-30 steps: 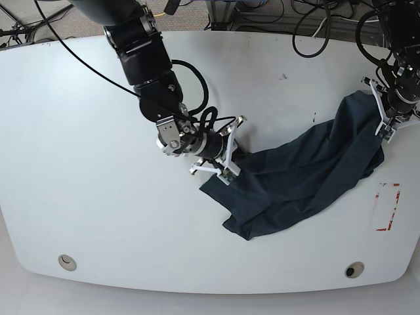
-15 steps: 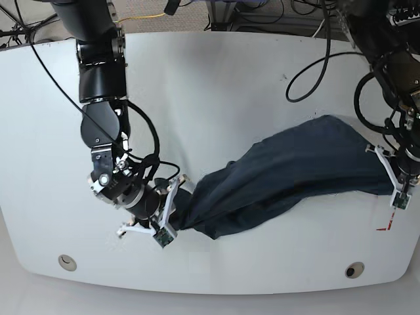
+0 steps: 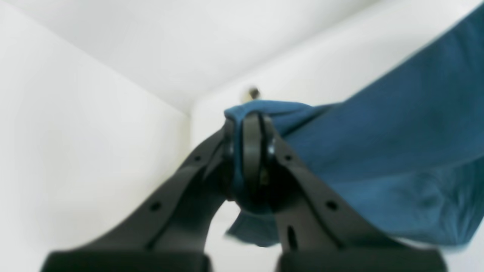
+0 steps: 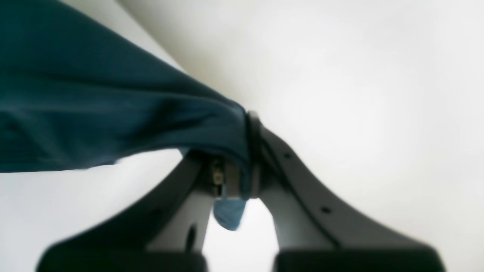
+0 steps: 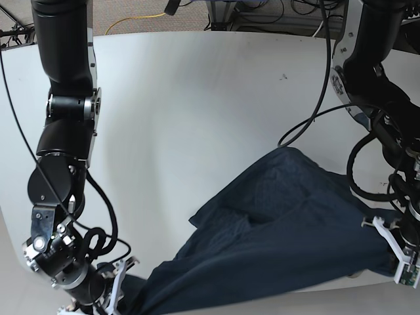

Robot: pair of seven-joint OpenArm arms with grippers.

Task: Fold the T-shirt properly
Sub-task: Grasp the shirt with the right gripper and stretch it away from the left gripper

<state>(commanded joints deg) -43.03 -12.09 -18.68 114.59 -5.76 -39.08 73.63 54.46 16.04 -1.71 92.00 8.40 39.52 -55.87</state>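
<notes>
With my left pincer (image 3: 249,158) and right pincer (image 4: 242,162) clamped on it, I hold the dark-blue T-shirt (image 5: 282,243) stretched between them.

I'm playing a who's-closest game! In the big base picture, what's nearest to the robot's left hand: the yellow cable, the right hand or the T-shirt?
From the left hand:
1. T-shirt, right in its grip
2. Right hand, across at the lower left
3. Yellow cable, top left, past the table
</notes>
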